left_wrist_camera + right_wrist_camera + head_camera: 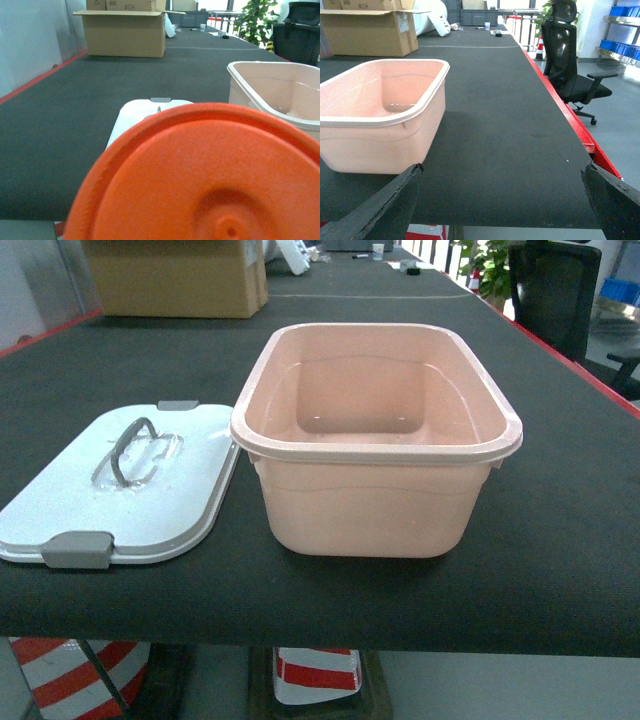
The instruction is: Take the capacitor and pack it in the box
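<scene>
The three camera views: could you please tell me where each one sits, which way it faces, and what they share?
Head: above the table's near edge, slanting down on the open box and the lid to its left; no arm shows.
Left wrist: low at the near edge, facing along the table; an orange disc fills the foreground.
Right wrist: low, right of the box, facing along the table; the right gripper fingertips frame the bottom, spread apart.
All three show the box.

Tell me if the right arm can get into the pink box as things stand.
Probably yes. The box stands open, its lid lying flat on the table to its left. In the right wrist view the open right end effector faces bare mat beside it.
</scene>
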Controlling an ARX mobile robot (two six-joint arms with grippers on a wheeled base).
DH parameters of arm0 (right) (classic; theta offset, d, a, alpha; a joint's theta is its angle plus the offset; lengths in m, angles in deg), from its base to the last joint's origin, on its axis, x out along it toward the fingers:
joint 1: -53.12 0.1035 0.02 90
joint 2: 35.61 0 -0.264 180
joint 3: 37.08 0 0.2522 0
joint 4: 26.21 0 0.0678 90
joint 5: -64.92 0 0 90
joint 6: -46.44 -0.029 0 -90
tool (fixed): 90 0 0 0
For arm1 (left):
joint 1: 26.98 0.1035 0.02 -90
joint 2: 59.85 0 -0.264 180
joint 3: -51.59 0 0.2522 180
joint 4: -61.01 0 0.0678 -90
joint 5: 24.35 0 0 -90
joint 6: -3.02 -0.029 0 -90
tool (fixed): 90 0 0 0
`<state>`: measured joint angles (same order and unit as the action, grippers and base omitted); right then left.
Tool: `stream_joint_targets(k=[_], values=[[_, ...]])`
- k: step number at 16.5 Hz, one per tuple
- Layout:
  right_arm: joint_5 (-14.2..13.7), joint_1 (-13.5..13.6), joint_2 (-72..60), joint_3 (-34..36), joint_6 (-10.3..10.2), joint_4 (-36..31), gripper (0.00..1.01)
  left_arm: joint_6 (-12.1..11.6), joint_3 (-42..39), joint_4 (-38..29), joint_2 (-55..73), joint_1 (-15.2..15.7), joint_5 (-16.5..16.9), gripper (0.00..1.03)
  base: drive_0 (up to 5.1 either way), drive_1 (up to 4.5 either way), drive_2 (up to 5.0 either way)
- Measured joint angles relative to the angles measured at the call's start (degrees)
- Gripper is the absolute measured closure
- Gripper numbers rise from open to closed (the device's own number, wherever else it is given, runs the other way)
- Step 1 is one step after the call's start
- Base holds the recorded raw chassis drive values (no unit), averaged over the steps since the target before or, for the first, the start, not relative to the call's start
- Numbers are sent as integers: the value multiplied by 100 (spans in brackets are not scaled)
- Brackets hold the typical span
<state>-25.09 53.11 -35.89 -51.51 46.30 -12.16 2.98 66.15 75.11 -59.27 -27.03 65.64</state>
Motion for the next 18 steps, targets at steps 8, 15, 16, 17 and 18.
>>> stream_joint_targets(k=[8,15,16,17,18], values=[[0,0,0,0,0,0,3,-24,2,46,20,-4,-33,60,0,0,0],[0,0,0,0,0,2,3,81,2782,-4962,7226,-1526,-1054,60,0,0,0],[0,0,0,0,0,0,3,195,3668,-4610,8225,-1838,-1054,60,0,0,0],[0,0,0,0,0,0,3,271,4406,-4350,9029,-2094,-1093,60,0,0,0],[0,0,0,0,0,2,3,334,5274,-4019,9831,-2369,-1097,60,0,0,0]])
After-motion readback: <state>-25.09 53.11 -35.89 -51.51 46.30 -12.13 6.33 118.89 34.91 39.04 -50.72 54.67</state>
